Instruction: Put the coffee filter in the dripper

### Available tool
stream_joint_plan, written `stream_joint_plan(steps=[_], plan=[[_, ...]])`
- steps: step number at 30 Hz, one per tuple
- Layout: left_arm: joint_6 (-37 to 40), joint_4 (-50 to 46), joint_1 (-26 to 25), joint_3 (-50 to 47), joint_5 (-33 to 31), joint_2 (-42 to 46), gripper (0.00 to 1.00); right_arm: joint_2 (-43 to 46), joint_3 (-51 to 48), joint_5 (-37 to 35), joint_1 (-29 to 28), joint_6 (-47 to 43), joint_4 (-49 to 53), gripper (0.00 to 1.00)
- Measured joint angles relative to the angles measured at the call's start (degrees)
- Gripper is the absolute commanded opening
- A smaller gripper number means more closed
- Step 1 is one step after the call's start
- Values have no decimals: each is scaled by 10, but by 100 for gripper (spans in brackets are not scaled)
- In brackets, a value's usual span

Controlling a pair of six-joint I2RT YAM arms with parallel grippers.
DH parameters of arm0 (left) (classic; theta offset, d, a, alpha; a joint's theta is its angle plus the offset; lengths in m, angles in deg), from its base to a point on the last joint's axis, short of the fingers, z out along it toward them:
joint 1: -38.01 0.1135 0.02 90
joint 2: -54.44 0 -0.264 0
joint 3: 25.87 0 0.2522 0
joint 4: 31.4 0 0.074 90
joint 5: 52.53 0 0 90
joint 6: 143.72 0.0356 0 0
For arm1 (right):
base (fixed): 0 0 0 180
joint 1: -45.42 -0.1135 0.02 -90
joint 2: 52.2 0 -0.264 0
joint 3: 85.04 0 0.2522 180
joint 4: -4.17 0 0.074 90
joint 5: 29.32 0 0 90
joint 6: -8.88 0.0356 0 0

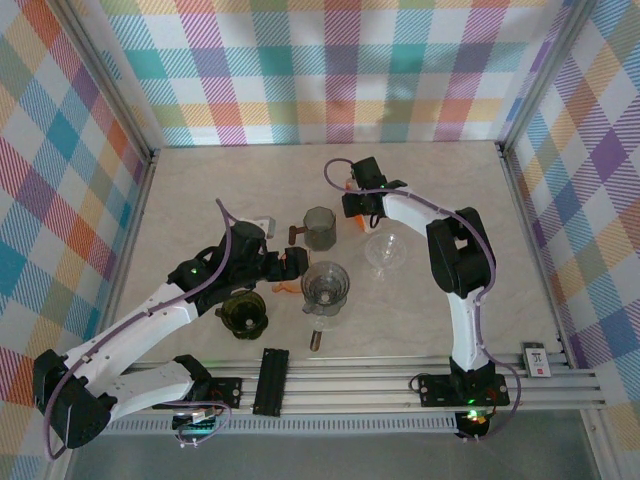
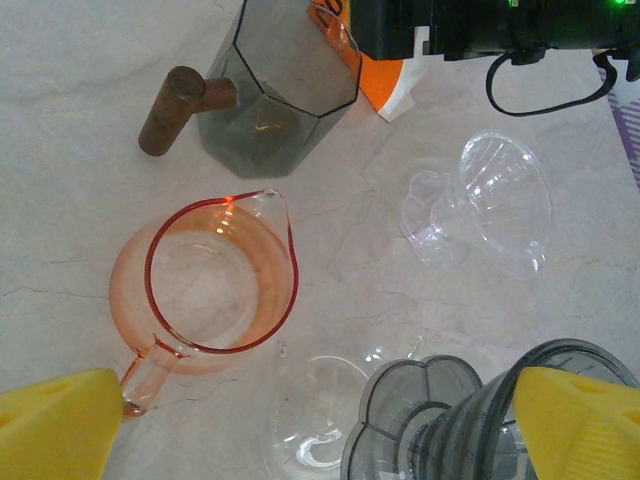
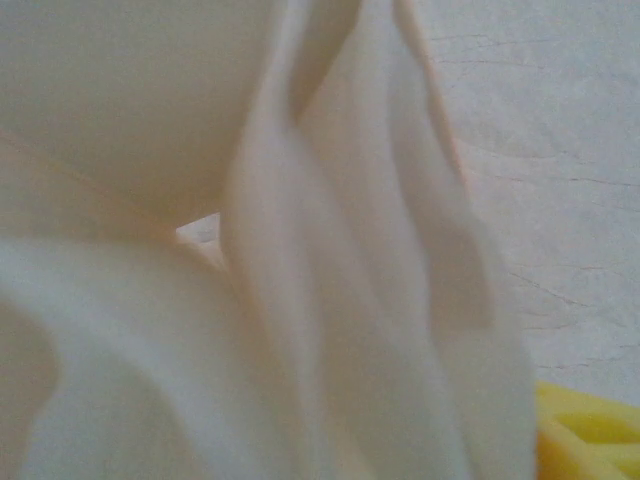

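- Step in hand, as I judge it: the pick-up of the coffee filter [image 3: 350, 300]. I see no paper in any dripper yet.
- The right gripper [image 1: 356, 210] is at the far middle of the table [image 1: 200, 190], just beside the grey jug with the wooden handle [image 1: 320, 228].
- In the right wrist view the white folds of the filter stand directly before the camera. One yellow pad [image 3: 590, 430] shows in the low right corner, beside the paper. The other pad is hidden, but these jaws are still well open, and do not yet pinch the paper.
- The left gripper [image 2: 320, 430] has its jaws wide with nothing held. It hangs above the orange jug [image 2: 215, 275] and the fluted grey dripper [image 2: 430, 420].
- Next move, I think: take a sure pinch on one fold, lift it free, and carry it over a dripper. The clear dripper [image 2: 490, 205] is near but seems tilted, so an upright one looks easier.
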Motion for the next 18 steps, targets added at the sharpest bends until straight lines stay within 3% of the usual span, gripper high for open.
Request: stream_joint_plan(steps=[5,18], plan=[[0,1,5,-4,1,0,100,1,-16,-12,14,9,-4,68],[-2,3,9,-12,6,-4,100,38,-76,-24,85,33,-2,70]])
